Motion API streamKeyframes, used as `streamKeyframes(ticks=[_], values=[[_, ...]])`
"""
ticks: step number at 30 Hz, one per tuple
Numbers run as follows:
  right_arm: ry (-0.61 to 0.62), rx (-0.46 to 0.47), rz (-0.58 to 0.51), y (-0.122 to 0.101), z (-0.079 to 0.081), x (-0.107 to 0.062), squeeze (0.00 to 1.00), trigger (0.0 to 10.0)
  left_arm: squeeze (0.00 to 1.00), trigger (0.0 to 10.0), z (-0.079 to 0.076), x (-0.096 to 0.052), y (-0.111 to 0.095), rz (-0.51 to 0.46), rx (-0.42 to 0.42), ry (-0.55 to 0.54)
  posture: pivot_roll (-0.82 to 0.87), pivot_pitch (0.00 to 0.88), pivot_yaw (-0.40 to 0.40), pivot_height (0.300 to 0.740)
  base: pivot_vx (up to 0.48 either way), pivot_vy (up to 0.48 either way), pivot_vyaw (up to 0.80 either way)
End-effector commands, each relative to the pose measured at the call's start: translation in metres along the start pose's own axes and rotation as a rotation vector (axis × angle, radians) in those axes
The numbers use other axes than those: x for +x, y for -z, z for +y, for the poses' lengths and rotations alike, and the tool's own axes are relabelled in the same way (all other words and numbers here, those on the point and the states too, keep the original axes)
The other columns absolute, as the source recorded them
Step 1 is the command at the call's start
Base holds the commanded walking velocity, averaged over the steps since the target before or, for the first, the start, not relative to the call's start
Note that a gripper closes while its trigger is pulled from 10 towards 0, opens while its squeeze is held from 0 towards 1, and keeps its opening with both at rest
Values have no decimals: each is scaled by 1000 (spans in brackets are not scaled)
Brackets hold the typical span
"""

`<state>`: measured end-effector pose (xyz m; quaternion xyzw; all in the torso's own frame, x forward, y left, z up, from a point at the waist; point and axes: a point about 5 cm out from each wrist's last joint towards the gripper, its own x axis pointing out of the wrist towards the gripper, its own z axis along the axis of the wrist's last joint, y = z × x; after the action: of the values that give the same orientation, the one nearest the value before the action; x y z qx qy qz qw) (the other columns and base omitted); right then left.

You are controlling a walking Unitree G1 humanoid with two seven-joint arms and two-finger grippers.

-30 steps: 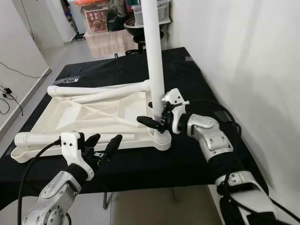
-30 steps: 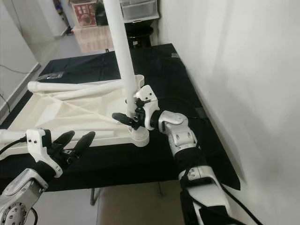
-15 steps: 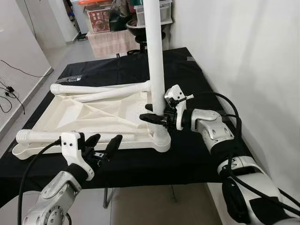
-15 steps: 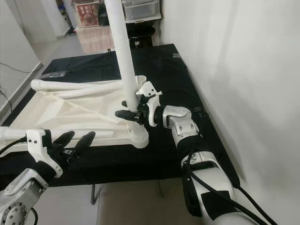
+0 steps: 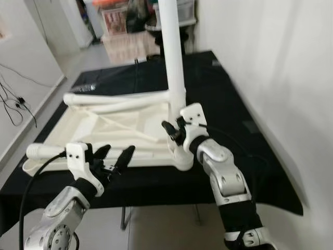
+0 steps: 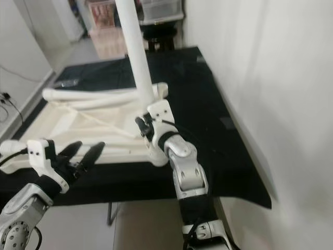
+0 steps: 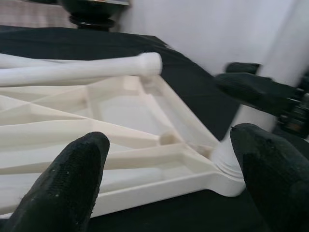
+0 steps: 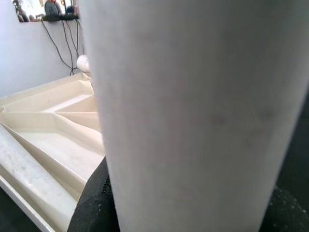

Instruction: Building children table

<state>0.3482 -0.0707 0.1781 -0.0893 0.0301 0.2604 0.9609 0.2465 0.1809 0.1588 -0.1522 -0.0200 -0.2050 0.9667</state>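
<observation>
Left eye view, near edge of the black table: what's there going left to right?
Loose leg end → left gripper → upright leg → right gripper on it → bare black tablecloth.

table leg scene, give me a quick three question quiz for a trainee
1. True or false: the upright leg stands in a corner socket of the upside-down tabletop.
2. Which gripper is at that leg? A) left gripper B) right gripper
3. Fill in: the tabletop lies on a ____ cloth.

Key: 1 true; 2 B; 3 black. The left gripper hovers open near the tabletop's near edge, holding nothing.
</observation>
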Motion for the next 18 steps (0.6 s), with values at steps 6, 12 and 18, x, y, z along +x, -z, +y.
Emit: streamKeyframes(ticks=[6, 12, 18], values=[[-117, 43, 35, 10, 0, 10, 1000, 10000, 0, 10000, 5, -3, -1, -1, 10, -34, -45, 58, 130, 740, 0, 0, 0], [-267, 19, -26, -3, -3, 9, 1000, 10000, 0, 10000, 4, -2, -1, 8, 11, -23, -44, 57, 129, 740, 0, 0, 0], [-609, -77, -52, -10, -9, 4, 0, 10000, 0, 10000, 4, 0, -1, 3, 11, -24, -44, 55, 121, 740, 0, 0, 0]])
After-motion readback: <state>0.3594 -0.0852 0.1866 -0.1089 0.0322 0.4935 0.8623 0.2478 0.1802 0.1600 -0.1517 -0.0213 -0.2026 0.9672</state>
